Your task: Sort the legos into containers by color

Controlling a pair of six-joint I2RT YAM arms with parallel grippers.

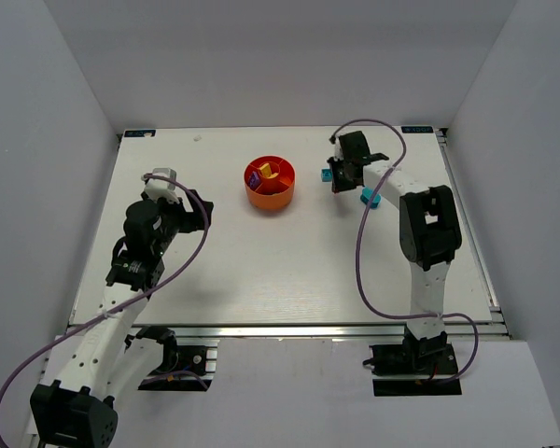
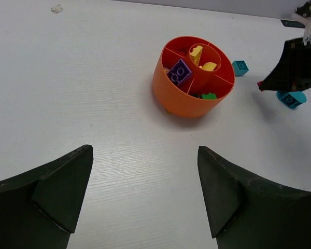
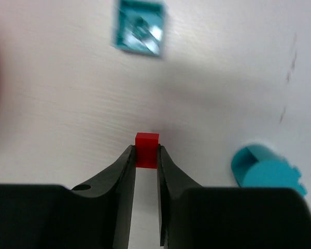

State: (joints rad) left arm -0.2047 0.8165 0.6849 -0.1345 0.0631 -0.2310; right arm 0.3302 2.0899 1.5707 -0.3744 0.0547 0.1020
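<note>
Pinching red lego (image 3: pixel 146 143), right claw (image 3: pixel 145 153)

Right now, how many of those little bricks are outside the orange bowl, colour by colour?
Cyan: 2, a square cyan brick and a rounded cyan brick, both lying on the table.
Red: 1, a red brick pinched in the right gripper.
Total: 3
</note>
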